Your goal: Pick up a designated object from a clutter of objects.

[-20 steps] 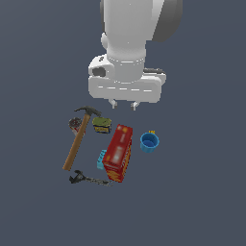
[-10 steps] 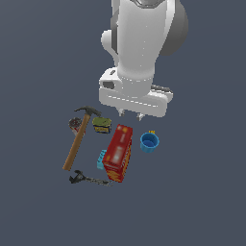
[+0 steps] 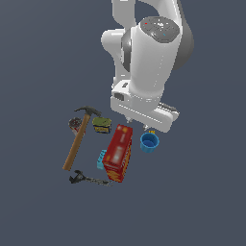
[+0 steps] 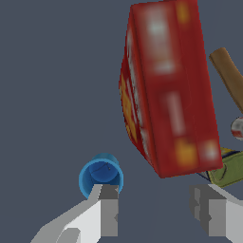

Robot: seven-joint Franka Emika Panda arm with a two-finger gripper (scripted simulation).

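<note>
- blue cup (image 4: 101, 175) sits upright on the counter (image 4: 57, 85), mouth up, and it is not centred between the jaws: in the wrist view it lies right at the tip of one finger (image 4: 108, 209), off to that side of the gap.
- in the exterior view the blue cup (image 3: 149, 141) shows just below the hand, on the exterior view's right of the red box (image 3: 117, 153), close to it but apart.
- the jaws (image 4: 154, 209) stand wide open and hold nothing; empty counter shows between the two fingers.
- red box (image 4: 168, 88) lies just ahead of the other finger, its near corner close to the open gap.
- past the box, on the far side from the cup: the green can (image 3: 102, 124), the hammer (image 3: 79, 139), the light-blue block (image 3: 101, 159) tucked against the box, and the black wrench beyond them.
- risk one: a straight drop from here looks likely to land a finger on the cup's rim, tipping it or knocking it away, because the cup is off-centre.
- risk two: a shift to centre the cup has little room on the box side, so the far finger could nudge or pinch the box.
- risk three: smooth round walls, so an off-centre squeeze may squirt it out.
</note>
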